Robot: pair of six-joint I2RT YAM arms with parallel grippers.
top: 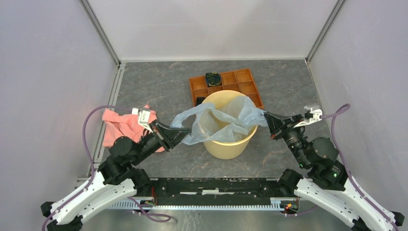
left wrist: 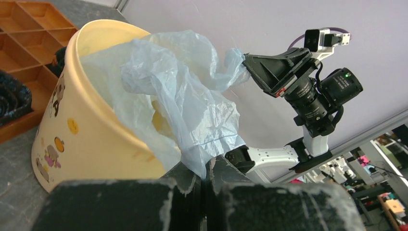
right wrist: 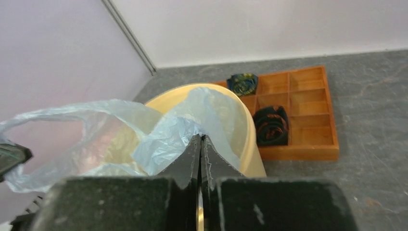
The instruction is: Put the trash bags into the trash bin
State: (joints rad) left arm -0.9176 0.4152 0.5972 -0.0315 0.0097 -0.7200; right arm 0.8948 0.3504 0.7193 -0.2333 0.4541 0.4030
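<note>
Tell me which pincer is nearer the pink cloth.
Left. The left pincer is right beside the pink cloth; the right pincer is on the far side of the bucket from it.

Plain pale walls enclose a grey marbled tabletop.

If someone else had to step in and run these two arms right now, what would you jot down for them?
Left gripper: shut on the left end of the trash bag.
Right gripper: shut on its right end.
Bag: stretched across the mouth of the trash bin, its middle sagging inside and its left part hanging out over the rim.
Done: bag lifted and brought over the bin.
Left: get the whole bag inside, then let go.
</note>
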